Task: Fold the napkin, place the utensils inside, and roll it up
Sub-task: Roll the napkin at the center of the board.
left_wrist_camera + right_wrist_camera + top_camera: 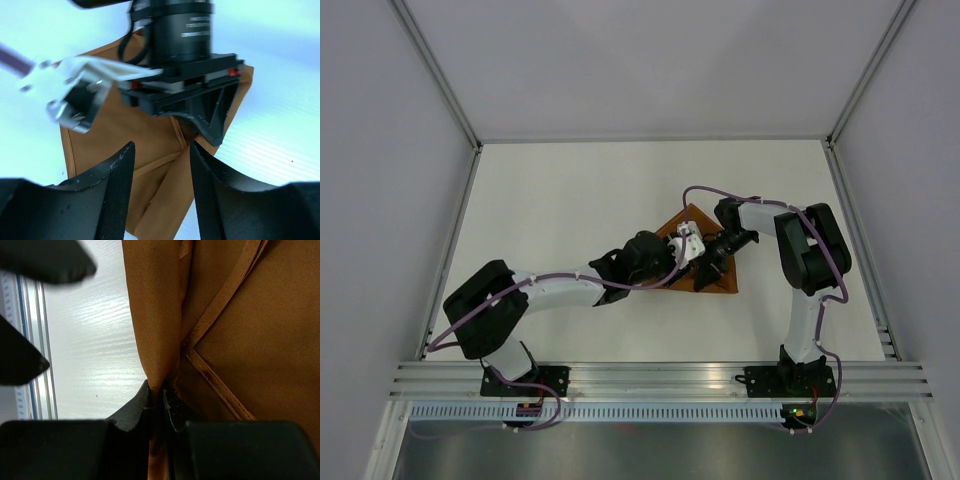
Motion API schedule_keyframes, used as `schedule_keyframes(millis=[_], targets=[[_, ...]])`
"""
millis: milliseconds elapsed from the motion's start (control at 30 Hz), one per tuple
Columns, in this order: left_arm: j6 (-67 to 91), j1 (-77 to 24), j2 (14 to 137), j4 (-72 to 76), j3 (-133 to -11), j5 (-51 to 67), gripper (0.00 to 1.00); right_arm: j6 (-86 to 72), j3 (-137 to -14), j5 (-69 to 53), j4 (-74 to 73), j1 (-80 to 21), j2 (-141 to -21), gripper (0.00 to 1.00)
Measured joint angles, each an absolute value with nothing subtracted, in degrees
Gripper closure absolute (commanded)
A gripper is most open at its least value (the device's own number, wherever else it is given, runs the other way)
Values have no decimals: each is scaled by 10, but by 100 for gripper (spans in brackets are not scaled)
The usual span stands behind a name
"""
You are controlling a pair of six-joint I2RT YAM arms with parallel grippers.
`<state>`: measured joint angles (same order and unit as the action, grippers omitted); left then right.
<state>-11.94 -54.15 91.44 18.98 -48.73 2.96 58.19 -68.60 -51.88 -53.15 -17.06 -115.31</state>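
A: White surface (570, 200), napkin (692, 218) folded right of centre, no knife in sight!
B: And the right fingers (136, 414) pinch one raised fold, while the left fingers (117, 190) hang spread above its edge.
A: Thin pinch, that. Pull hard and the cloth could slip, or the fold could drag open.

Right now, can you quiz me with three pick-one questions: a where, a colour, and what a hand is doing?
1. Where on the table is the napkin? A) far left corner B) around the middle C) hanging off the edge
2. What colour is the napkin? A) blue B) white C) rust-orange
3. What is the right hand doing? A) wide open B) pinching the napkin C) holding a cup
Answers: 1 B, the top view shows it mid-table; 2 C, all views show orange cloth; 3 B, its fingers squeeze a fold.
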Motion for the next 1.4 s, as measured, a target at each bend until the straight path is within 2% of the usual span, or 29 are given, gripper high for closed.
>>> schedule_keyframes(millis=[300,600,867,1067,1400], targets=[[-223,-606,986,177,-498,31,45,578,-686,-521,-544,-171,-1158,96],[-269,-609,1032,170,-499,20,42,573,-686,-525,-553,-171,-1162,96],[-293,-609,1050,177,-508,20,43,572,-687,-525,-555,-171,-1164,97],[-295,-609,1066,162,-530,36,55,572,-688,-525,-556,-171,-1165,96],[-294,-609,1079,100,-567,67,95,573,-689,-522,-562,-168,-1165,96]])
